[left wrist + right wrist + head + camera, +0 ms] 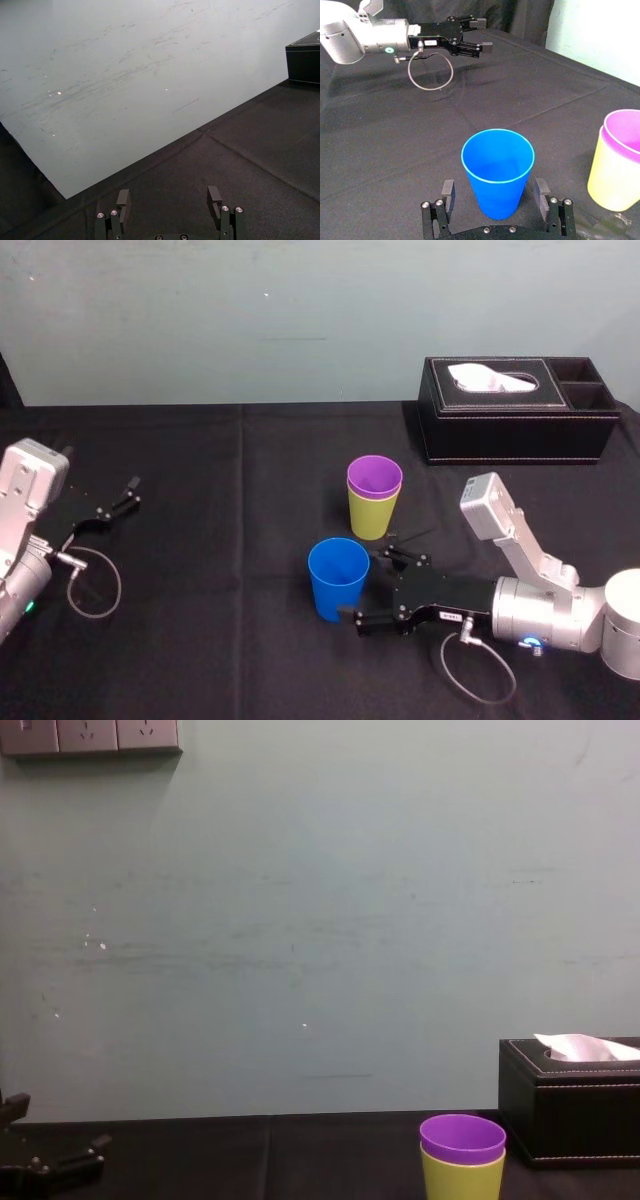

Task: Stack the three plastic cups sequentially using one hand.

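Right gripper lies low over the tabletop, spread open, with one jaw on each side of the blue cup. The cup stands upright between them, not clamped. Just behind it the purple cup sits nested in the yellow-green cup. A black tissue box stands farther back, and at the far left the left gripper rests, also open
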